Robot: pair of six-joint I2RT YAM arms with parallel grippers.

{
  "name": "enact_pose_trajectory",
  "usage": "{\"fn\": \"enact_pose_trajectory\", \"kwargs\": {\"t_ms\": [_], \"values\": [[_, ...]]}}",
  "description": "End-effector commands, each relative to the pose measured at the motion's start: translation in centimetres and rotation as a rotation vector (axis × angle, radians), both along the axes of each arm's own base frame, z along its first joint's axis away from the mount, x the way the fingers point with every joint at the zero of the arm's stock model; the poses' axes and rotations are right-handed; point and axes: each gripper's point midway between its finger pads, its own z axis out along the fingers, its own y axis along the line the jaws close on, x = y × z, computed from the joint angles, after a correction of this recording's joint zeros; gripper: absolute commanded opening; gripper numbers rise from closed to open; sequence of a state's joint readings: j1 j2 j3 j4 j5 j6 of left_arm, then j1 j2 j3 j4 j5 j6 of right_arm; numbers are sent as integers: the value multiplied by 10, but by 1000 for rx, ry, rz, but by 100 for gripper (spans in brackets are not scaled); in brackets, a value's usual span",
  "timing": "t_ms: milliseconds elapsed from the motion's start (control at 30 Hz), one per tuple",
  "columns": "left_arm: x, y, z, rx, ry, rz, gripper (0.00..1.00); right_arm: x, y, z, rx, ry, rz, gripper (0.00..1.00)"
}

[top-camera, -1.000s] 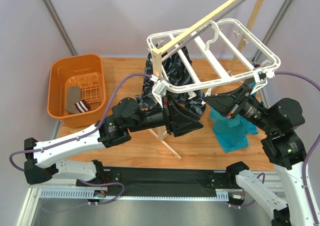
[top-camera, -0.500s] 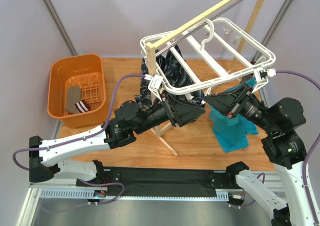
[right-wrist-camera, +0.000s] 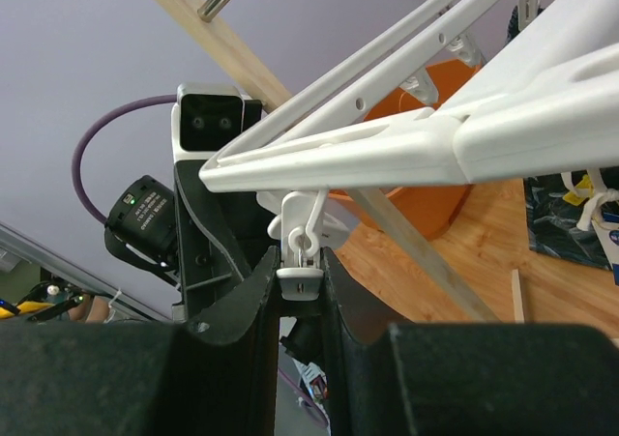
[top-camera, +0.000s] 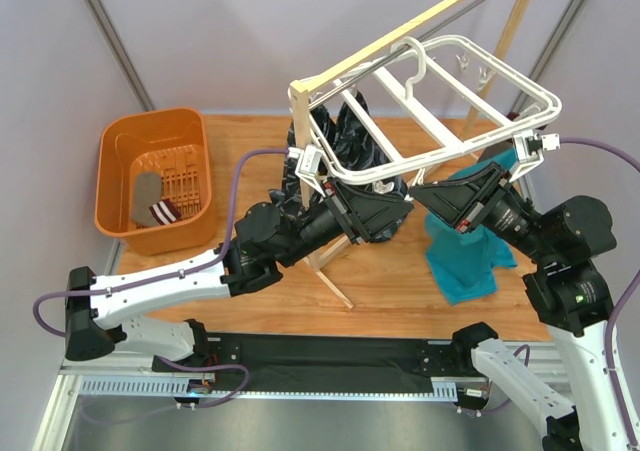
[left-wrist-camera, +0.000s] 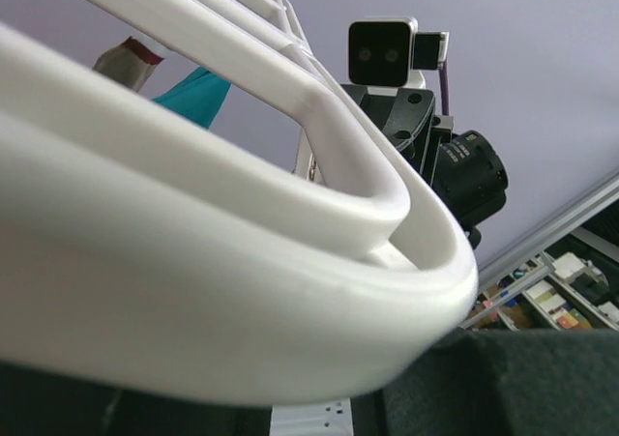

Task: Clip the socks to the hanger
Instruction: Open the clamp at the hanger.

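Robotics test cell: two arms [top-camera: 160, 283] bolted to a wooden table [top-camera: 250, 131], enclosed by plain grey panels [top-camera: 230, 31] on metal posts [top-camera: 110, 36].

No text, brand, number or sign can be read in any view. In the left wrist view, small coloured packs [left-wrist-camera: 559, 299] on a shelf at 4 o'clock may carry print. They are too small and blurred to make out.
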State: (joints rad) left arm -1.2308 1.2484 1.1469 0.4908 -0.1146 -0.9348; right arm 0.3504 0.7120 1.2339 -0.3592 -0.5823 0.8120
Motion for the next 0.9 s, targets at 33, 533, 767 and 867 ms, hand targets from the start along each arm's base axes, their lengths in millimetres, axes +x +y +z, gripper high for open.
{"fn": "enact_pose_trajectory", "kwargs": {"t_ms": [33, 533, 767, 867], "values": [[10, 7, 21, -95, 28, 34, 34, -23, 4, 8, 14, -21, 86, 0], [17, 9, 25, -128, 48, 69, 24, -28, 6, 4, 24, -6, 116, 0], [23, 5, 16, -115, 55, 92, 0, -29, 5, -4, 18, 13, 113, 3], [24, 0, 12, -78, 32, 101, 0, -23, -3, -14, -26, 50, 36, 28]]}}
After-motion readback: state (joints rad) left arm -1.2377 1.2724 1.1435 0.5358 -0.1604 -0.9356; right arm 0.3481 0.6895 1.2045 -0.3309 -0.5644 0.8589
